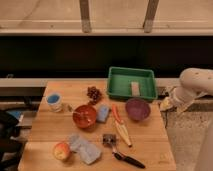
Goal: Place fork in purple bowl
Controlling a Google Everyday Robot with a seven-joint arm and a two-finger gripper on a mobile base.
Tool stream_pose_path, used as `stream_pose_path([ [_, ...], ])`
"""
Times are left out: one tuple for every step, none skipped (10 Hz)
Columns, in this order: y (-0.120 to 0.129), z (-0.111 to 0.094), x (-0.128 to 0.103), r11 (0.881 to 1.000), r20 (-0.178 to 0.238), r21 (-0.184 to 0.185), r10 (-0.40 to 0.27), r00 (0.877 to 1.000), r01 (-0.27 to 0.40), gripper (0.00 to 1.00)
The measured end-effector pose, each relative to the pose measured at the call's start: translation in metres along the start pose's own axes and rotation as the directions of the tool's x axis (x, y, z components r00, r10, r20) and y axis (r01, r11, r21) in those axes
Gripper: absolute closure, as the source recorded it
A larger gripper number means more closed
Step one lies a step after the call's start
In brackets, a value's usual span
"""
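Observation:
The purple bowl (137,108) stands on the right part of the wooden table (145,137), in front of the green tray. It looks empty. The thin silvery fork rests in the orange bowl. My white arm (194,84) comes in from the right. The gripper (167,104) hangs just off the table's right edge, to the right of the purple bowl and apart from it. It holds nothing that I can see.
A green tray (120,85) holds a small block at the back. An orange bowl (85,116), blue sponge (103,113), orange-handled knife (119,122), black-handled utensil (124,156), apple (61,150), crumpled cloth (85,148), blue cup (54,101) and dark cluster (93,93) lie around.

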Motion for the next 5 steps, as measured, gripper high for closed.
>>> stream_pose_path([
  [0.020, 0.000, -0.001, 0.999, 0.004, -0.011, -0.050, 0.999, 0.050, 0.41],
  [0.042, -0.003, -0.001, 0.994, 0.012, -0.025, -0.105, 0.994, 0.105, 0.41],
  [0.065, -0.006, 0.000, 0.986, 0.019, -0.035, -0.165, 0.986, 0.166, 0.41],
  [0.095, -0.007, 0.003, 0.970, 0.025, -0.046, -0.237, 0.971, 0.238, 0.41],
  [0.122, -0.008, 0.006, 0.951, 0.029, -0.054, -0.304, 0.952, 0.305, 0.41],
])
